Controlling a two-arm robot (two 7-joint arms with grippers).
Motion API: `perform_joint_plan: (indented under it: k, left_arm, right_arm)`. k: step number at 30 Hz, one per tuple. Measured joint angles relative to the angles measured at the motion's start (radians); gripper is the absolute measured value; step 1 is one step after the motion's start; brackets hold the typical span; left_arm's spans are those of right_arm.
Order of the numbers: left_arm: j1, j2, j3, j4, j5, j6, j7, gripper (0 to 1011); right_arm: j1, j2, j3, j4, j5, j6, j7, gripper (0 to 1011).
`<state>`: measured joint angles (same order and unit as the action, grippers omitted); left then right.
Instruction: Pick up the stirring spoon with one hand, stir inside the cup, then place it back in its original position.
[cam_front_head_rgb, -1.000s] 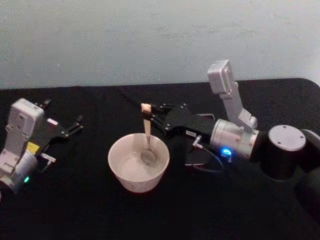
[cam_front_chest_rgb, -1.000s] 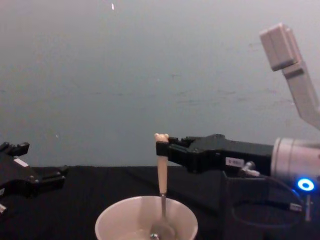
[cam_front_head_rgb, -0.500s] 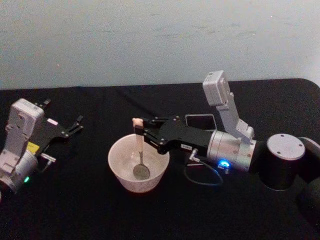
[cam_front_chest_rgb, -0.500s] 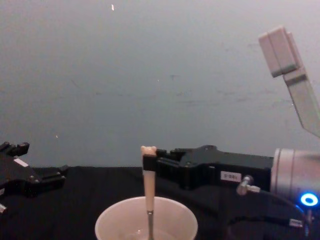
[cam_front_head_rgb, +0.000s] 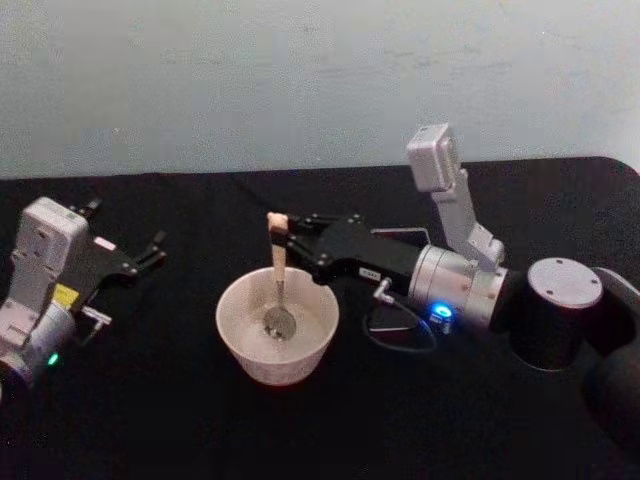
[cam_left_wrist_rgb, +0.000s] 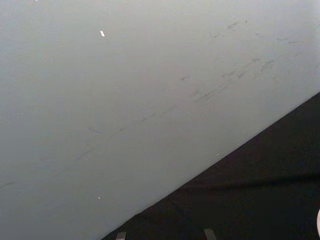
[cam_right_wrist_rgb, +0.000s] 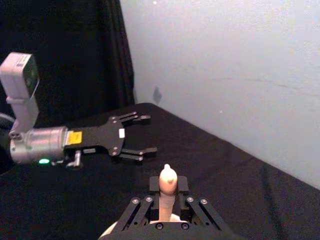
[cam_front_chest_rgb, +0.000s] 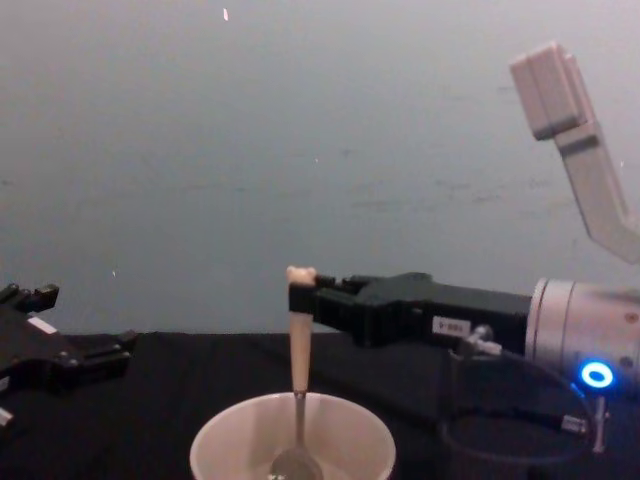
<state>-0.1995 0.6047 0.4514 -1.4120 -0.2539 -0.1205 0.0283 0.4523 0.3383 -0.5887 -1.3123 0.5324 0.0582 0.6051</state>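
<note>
Cream-white cup (cam_front_head_rgb: 272, 368) with stirring spoon (cam_front_head_rgb: 279, 280) upright inside, handle clamped by right gripper (cam_front_head_rgb: 284, 238): stirring step. Next move: probably lift clear of the rim, then return it. Parked leftward, left gripper (cam_front_head_rgb: 152, 250) stands with fingers apart.

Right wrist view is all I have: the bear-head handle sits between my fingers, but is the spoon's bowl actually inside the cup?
Observer: Yes. In the head view the stirring spoon stands nearly upright with its metal bowl down inside the cup, near the middle.
Operator: How high is my grip?
Observer: The chest view shows the right gripper shut on the handle just under the bear head, well above the cup's rim.
Operator: Is the other arm in the way?
Observer: No. The left gripper is open and parked to the cup's left, apart from it.
</note>
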Motion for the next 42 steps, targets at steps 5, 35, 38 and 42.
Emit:
perform_joint_plan:
  k: [5, 35, 38, 42]
  left_arm:
    - [0.0, 0.0, 0.0, 0.0, 0.0, 0.0, 0.0, 1001]
    - [0.0, 0.0, 0.0, 0.0, 0.0, 0.0, 0.0, 1002]
    - [0.0, 0.0, 0.0, 0.0, 0.0, 0.0, 0.0, 1002]
    - [0.0, 0.0, 0.0, 0.0, 0.0, 0.0, 0.0, 1001]
  right_arm:
    - [0.0, 0.002, 0.016, 0.0, 0.017, 0.008, -0.012, 203]
    - [-0.066, 0.085, 0.152, -0.168, 0.21, 0.056, -0.099, 203]
    - [-0.071, 0.094, 0.169, -0.184, 0.23, 0.053, -0.114, 203]
    - [-0.079, 0.11, 0.195, -0.204, 0.255, 0.042, -0.136, 203]
